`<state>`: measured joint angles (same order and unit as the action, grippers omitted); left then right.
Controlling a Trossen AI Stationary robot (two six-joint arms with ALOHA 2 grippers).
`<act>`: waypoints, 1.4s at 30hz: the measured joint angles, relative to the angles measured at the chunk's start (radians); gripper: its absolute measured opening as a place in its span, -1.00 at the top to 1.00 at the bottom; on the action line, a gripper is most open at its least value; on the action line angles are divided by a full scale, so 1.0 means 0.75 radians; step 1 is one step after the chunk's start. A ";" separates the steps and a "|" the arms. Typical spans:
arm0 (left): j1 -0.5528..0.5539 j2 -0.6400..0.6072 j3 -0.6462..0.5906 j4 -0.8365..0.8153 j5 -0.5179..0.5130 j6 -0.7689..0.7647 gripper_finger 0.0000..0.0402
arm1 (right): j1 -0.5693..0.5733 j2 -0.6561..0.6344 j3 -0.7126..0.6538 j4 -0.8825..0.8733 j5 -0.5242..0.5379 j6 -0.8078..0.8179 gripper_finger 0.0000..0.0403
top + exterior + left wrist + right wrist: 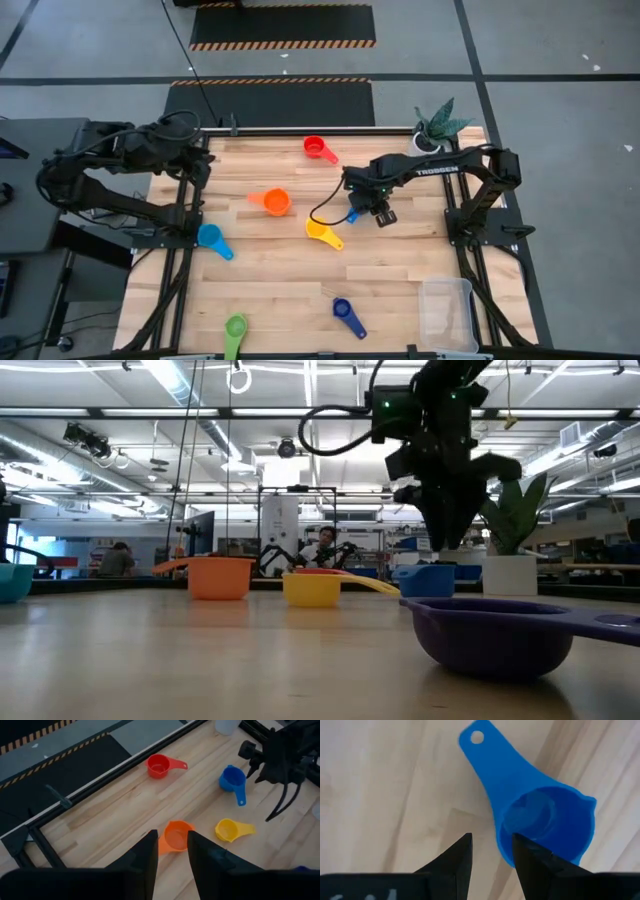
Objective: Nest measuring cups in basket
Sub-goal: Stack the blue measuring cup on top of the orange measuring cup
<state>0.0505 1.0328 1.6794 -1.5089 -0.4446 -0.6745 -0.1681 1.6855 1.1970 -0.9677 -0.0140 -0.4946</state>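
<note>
Several measuring cups lie apart on the wooden table: red (318,149), orange (273,202), yellow (322,232), light blue (213,240), green (235,328), dark blue (347,314) and a mid-blue one (352,215). My right gripper (378,212) hangs open just above the mid-blue cup (545,820). One finger is over its bowl and one is outside, by the handle root; in the low view the fingers end a little above the cup (430,580). The clear basket (447,312) sits at the near right corner. My left gripper (172,855) waits open at the far left.
A white plant pot (432,135) stands at the far right corner, behind my right arm. The yellow cup (315,588) lies close beside the mid-blue one. Bare wood lies between the right gripper and the basket. People show in the room beyond the table.
</note>
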 joint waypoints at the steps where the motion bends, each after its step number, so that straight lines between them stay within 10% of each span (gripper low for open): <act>1: 0.000 -0.001 0.000 0.000 0.000 -0.007 0.44 | -0.004 0.000 -0.018 0.014 0.010 -0.012 0.29; 25: 0.000 0.001 0.000 0.001 0.001 -0.070 0.44 | -0.078 0.000 -0.236 0.391 0.001 -0.069 0.40; 33: 0.001 0.001 0.000 0.001 0.001 -0.073 0.44 | -0.103 0.000 -0.227 0.472 0.028 0.018 0.91; 42: 0.001 -0.002 -0.136 -0.069 -0.009 -0.102 0.44 | -0.110 0.002 0.020 0.370 0.154 0.092 0.95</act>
<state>0.0509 1.0313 1.5774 -1.5603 -0.4513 -0.7510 -0.2504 1.6867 1.2123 -0.6899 0.1013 -0.4259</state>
